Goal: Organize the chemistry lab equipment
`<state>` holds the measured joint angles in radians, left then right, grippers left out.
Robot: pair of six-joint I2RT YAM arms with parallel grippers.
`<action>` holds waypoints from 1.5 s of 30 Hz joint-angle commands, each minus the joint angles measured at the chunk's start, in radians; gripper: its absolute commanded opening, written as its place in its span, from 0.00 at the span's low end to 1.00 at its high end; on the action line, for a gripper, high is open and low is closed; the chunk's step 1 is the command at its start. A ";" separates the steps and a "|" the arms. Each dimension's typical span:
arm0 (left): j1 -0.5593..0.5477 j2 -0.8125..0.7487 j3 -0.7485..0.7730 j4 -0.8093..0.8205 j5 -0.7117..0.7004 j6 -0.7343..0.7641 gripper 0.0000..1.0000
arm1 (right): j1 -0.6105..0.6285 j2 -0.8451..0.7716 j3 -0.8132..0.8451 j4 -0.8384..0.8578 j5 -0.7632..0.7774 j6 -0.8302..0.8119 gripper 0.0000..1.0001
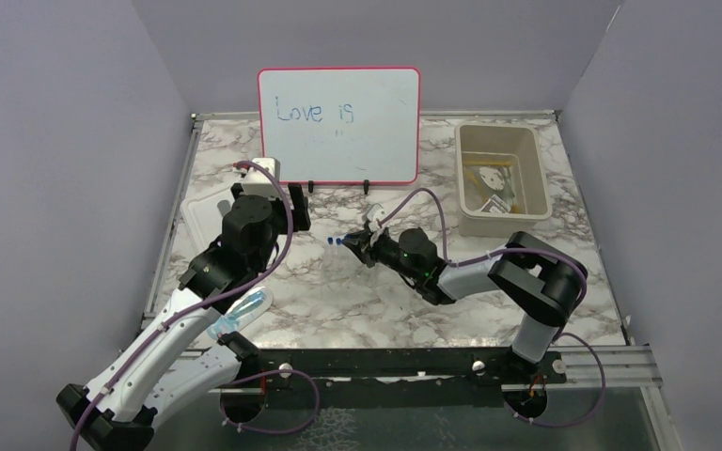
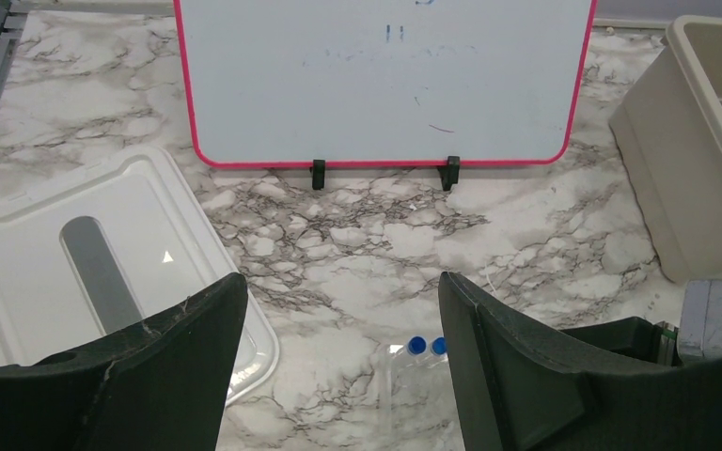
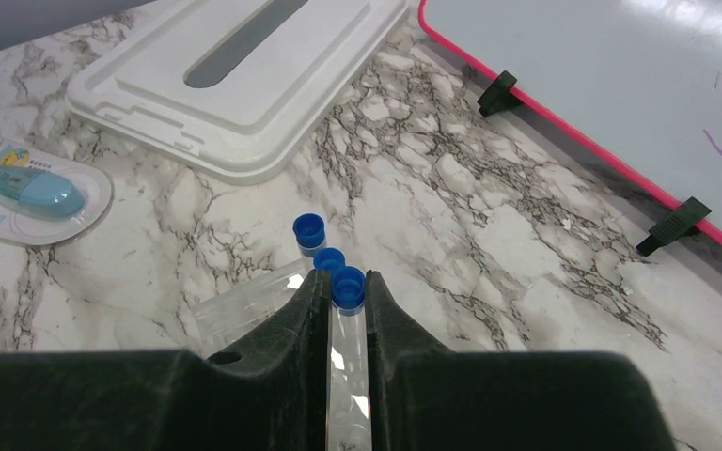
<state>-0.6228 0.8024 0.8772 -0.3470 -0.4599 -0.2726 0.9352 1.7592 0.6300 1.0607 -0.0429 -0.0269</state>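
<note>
My right gripper [image 3: 347,280] is shut on a clear blue-capped tube, squeezed between the fingers with its blue cap at the tips. Two more blue caps [image 3: 308,228] stick out just beyond it. From above, this gripper [image 1: 362,244] lies low over the middle of the table with the caps [image 1: 334,241] at its left. My left gripper [image 2: 343,282] hangs open and empty above the marble, the same caps [image 2: 416,345] below its right finger. A blister pack with a blue item [image 3: 33,193] lies near the left arm [image 1: 240,315].
A white bin lid [image 1: 202,211] lies flat at the left, under the left gripper's left finger [image 2: 179,329]. The red-framed whiteboard [image 1: 338,122] stands at the back centre. The beige bin [image 1: 503,225] at the back right holds several items.
</note>
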 commanded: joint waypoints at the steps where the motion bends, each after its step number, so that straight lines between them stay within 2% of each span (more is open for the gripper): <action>1: 0.005 -0.020 -0.008 -0.004 0.017 -0.002 0.77 | 0.005 0.042 0.022 -0.053 -0.020 0.002 0.19; 10: 0.006 -0.020 -0.009 -0.004 0.017 -0.002 0.77 | 0.006 0.053 0.038 -0.082 -0.032 0.000 0.21; 12: 0.006 -0.020 -0.009 -0.004 0.018 -0.002 0.77 | 0.007 0.048 0.041 -0.090 -0.029 0.007 0.26; 16: 0.006 -0.016 -0.007 -0.004 0.020 -0.002 0.77 | 0.007 0.006 0.038 -0.105 -0.005 0.052 0.47; 22: 0.006 -0.014 -0.007 -0.004 0.024 -0.002 0.77 | 0.006 -0.139 0.046 -0.212 0.014 0.111 0.54; 26: 0.006 -0.017 -0.006 -0.005 0.031 -0.002 0.78 | 0.005 -0.265 0.084 -0.422 0.135 0.181 0.57; 34: 0.006 -0.018 -0.004 -0.004 0.102 -0.004 0.79 | -0.007 -0.320 0.276 -1.185 0.510 0.343 0.57; 36: 0.006 -0.021 -0.004 -0.004 0.129 -0.014 0.80 | -0.011 -0.326 0.275 -1.286 0.545 0.353 0.58; 39: 0.006 -0.026 -0.011 -0.009 0.190 -0.049 0.80 | -0.014 -0.335 0.267 -1.402 0.518 0.294 0.58; 45: 0.006 -0.029 -0.037 -0.007 0.276 -0.113 0.80 | -0.049 -0.236 0.312 -1.516 0.477 0.224 0.60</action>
<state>-0.6216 0.7849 0.8654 -0.3470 -0.2821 -0.3260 0.9089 1.4574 0.8993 -0.2943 0.4149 0.2428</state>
